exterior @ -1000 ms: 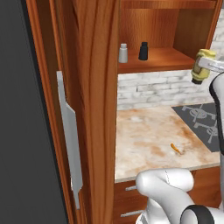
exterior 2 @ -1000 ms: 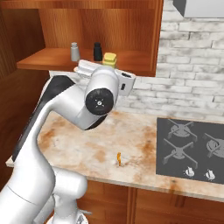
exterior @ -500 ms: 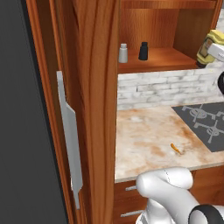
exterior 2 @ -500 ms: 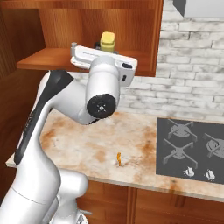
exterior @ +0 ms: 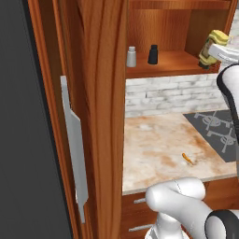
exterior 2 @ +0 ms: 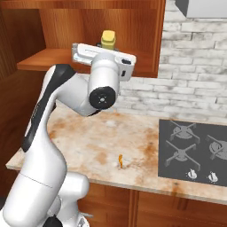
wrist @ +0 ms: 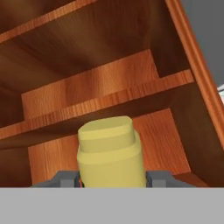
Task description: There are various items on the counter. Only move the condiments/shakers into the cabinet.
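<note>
My gripper (wrist: 112, 179) is shut on the yellow-brown squeeze bottle (wrist: 110, 148), with a grey finger (wrist: 65, 180) on each side of it. In the left base view the bottle (exterior: 212, 46) hangs tilted, cap down, at the right end of the cabinet shelf (exterior: 172, 63), just in front of the opening. Its base (exterior 2: 107, 39) pokes up above my hand in the right base view. The grey shaker (exterior: 131, 56) and the black shaker (exterior: 152, 54) stand side by side on the shelf's left part. The cabinet interior (wrist: 109, 78) lies straight ahead of the hand.
The tall open cabinet door (exterior: 100, 93) stands close on the left. A tiny orange stick (exterior: 186, 158) lies on the marbled counter (exterior: 158, 140) near its front edge, also seen as the stick (exterior 2: 120, 160). A gas hob (exterior 2: 195, 146) sits to the right. Drawers (exterior: 140, 214) are below the counter.
The arm has lifted the yellow bottle from below shelf height up to the shelf level and shifted it slightly toward the cabinet opening. The two shakers and the orange stick stayed put.
</note>
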You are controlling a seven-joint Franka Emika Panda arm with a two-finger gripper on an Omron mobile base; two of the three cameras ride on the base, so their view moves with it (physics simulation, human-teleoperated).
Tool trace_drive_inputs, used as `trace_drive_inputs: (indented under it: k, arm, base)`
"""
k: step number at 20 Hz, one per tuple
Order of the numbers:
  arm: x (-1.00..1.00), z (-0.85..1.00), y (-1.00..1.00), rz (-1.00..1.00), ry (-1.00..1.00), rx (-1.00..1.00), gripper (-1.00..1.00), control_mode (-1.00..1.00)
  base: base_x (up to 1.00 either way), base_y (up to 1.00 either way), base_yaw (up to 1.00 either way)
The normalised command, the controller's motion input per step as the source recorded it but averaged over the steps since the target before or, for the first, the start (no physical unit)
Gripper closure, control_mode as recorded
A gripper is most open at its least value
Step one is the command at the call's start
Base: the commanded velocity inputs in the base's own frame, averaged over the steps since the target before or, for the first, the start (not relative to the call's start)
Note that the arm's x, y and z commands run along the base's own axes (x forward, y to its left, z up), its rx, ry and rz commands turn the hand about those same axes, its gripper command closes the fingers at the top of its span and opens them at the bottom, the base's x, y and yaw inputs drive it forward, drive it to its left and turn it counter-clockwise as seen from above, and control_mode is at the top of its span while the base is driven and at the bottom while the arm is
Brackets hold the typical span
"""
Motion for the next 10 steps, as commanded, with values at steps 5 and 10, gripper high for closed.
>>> trace_drive_inputs:
  k: [5, 10]
  arm:
    - [0.54, 0.0, 0.29, 0.0, 0.05, 0.0, 1.0, -1.0]
    - [0.52, 0.0, 0.19, 0.0, 0.15, -0.01, 1.0, -1.0]
  base:
    - [0.0, 0.0, 0.0]
    - [0.0, 0.0, 0.0]
